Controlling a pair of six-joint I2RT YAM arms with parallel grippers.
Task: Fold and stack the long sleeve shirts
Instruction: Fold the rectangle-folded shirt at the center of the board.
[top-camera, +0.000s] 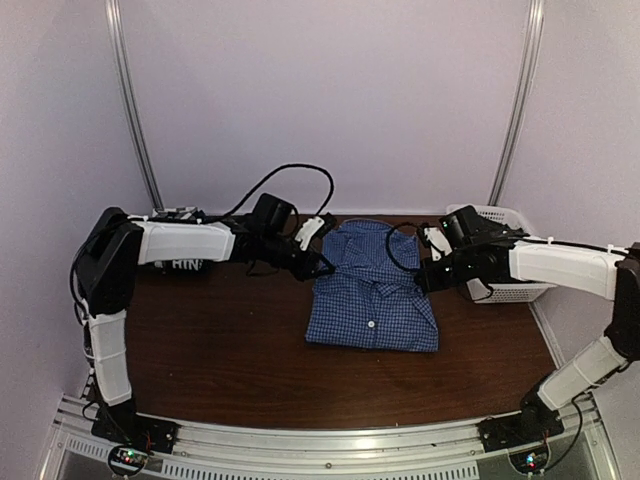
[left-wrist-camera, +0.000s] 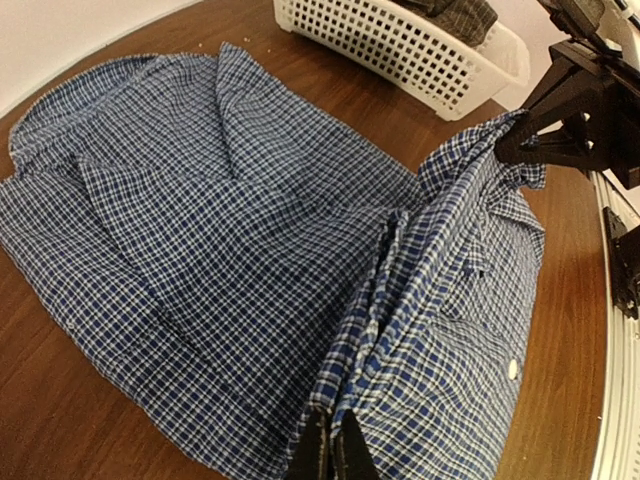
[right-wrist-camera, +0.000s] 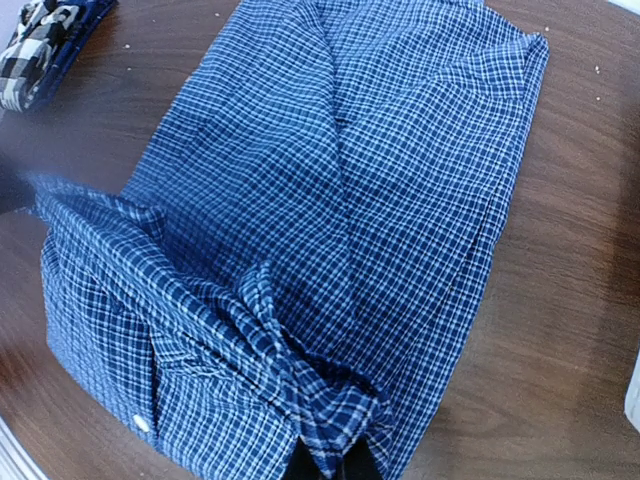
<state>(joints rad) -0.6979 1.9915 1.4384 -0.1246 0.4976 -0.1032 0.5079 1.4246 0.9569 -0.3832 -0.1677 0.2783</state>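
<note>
A blue fine-check collared shirt (top-camera: 372, 305) lies partly folded in the middle of the brown table. My left gripper (top-camera: 322, 262) is at its left far side, and in the left wrist view the gripper (left-wrist-camera: 333, 440) is shut on a raised fold of the shirt (left-wrist-camera: 200, 220). On the opposite side my right gripper (top-camera: 425, 275) pinches the cloth; the right wrist view shows it (right-wrist-camera: 335, 465) shut on a bunched edge of the shirt (right-wrist-camera: 400, 180). The collar half stands lifted between both grippers. A black-and-white plaid shirt (right-wrist-camera: 40, 40) lies folded on a navy one at the table's left.
A white slatted basket (top-camera: 510, 290) stands at the right edge behind my right arm, with dark cloth (left-wrist-camera: 455, 12) inside it. A navy garment with white letters (top-camera: 185, 265) lies under my left arm. Black cables loop at the back wall.
</note>
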